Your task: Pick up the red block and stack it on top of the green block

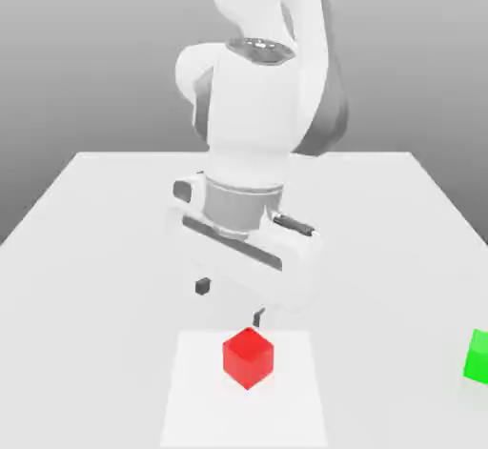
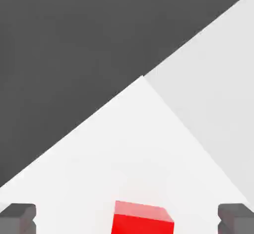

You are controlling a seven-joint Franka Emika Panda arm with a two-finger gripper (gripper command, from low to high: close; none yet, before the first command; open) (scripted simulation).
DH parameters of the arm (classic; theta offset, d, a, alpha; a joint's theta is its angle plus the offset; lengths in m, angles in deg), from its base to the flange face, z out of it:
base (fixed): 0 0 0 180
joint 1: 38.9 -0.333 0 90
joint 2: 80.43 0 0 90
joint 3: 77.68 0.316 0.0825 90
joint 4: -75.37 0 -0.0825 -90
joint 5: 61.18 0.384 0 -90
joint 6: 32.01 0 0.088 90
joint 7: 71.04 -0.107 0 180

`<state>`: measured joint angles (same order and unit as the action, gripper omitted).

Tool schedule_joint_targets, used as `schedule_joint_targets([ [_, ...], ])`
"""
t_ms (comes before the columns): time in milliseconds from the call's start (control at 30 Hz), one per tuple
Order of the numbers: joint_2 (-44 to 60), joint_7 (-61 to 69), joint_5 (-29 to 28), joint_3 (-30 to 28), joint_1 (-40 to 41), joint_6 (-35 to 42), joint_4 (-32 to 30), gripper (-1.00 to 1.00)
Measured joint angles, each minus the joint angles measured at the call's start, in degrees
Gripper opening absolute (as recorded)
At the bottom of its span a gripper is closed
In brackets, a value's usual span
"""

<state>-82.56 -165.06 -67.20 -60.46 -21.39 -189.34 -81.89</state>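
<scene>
Nearest of all, the red block (image 1: 248,357) sits on a brighter white square patch (image 1: 191,409) at the near edge of the white table (image 1: 95,209), turned so one corner points toward the viewer. Off at the exterior view's right, well apart from it and about as near, the green block (image 1: 479,356) rests on the table, half cut off at the edge of sight. Just behind and above the red block hangs the gripper (image 1: 230,302), its two dark fingertips (image 1: 202,286) spread wide and holding nothing (released, plainly). Neither tip touches the cube. From the hand view the red block (image 2: 143,219) lies between the two dark finger pads (image 2: 18,218), clear of both, with white tabletop (image 2: 149,143) beyond and a dark floor past its edge. Farther back rises the bulky white Panda arm (image 1: 253,104), its wrist bent down over the table, against a plain grey backdrop.
</scene>
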Motion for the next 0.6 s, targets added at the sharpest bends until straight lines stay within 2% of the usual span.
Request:
schedule_joint_targets([
  [67, 1.84, 0.05, 3.99, 0.35, -0.70, -1.89, -1.57, 0.00],
  [167, 3.94, -0.69, 4.52, -0.02, -1.24, -3.80, -1.54, 0.00],
  [400, 9.71, -4.62, -0.46, -2.34, -2.01, -8.57, -0.40, 0.00],
  [600, 15.81, -8.95, -6.59, -8.08, -6.24, -13.44, 0.08, 0.00],
])
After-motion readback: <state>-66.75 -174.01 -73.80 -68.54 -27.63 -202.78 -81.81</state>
